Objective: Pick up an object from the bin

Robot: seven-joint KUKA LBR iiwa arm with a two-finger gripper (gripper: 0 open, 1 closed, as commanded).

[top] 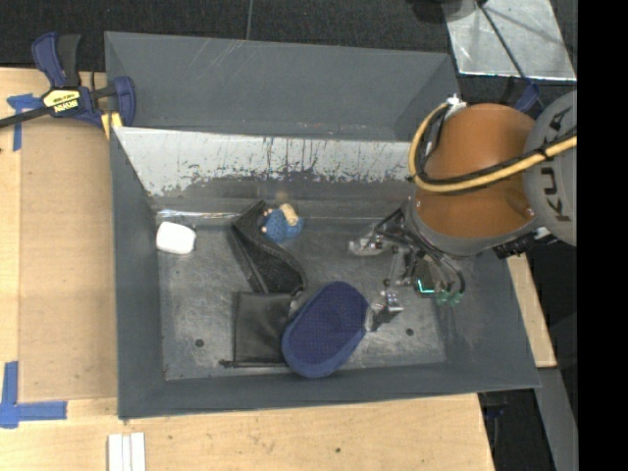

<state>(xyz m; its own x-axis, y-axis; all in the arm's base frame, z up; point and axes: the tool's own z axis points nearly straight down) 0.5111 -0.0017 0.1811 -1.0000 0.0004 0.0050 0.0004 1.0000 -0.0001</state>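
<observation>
My gripper hangs over the bin's right half, open, with bare floor between its two fingertips. Just left of the lower fingertip lies a dark blue oval mesh pad, almost touching it. The pad overlaps a flat black square. Further left and towards the back, a black curved strap-like piece runs diagonally, with a small blue ball with a tan tip at its upper end.
A white rounded block sits at the back left of the bin floor. The arm's orange cover and a yellow cable overhang the bin's right wall.
</observation>
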